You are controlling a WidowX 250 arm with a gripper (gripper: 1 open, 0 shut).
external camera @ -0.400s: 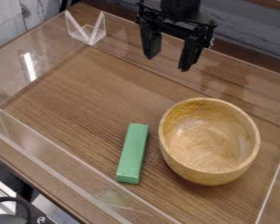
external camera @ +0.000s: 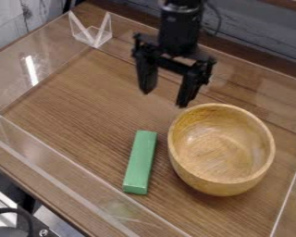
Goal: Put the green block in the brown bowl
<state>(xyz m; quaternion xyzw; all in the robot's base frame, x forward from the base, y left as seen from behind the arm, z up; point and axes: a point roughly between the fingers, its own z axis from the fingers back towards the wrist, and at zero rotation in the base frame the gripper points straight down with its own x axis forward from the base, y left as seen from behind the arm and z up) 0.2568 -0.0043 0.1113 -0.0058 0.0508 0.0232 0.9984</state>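
Claw (external camera: 166, 85) spread wide, nothing between its fingers, hanging blurred over the boards on the far side of the green block. And below it, the biggest loose thing in play: the brown bowl (external camera: 176, 163), upright, its thick wall close beside the block. Now the block itself (external camera: 140, 163), lying flat just left of the bowl as we look, long side running away from us! Looks light and stiff, perhaps a touch slick on those plain faces, hardly fragile. Best grip? Across the narrow width, around the middle, though the finger on the bowl side may have little room to drop in. Underneath, a smooth wooden tabletop (external camera: 77, 102), so a clumsy nudge could slide it. Small clear wire-like stand (external camera: 92, 31) at the far edge, well out of the way.
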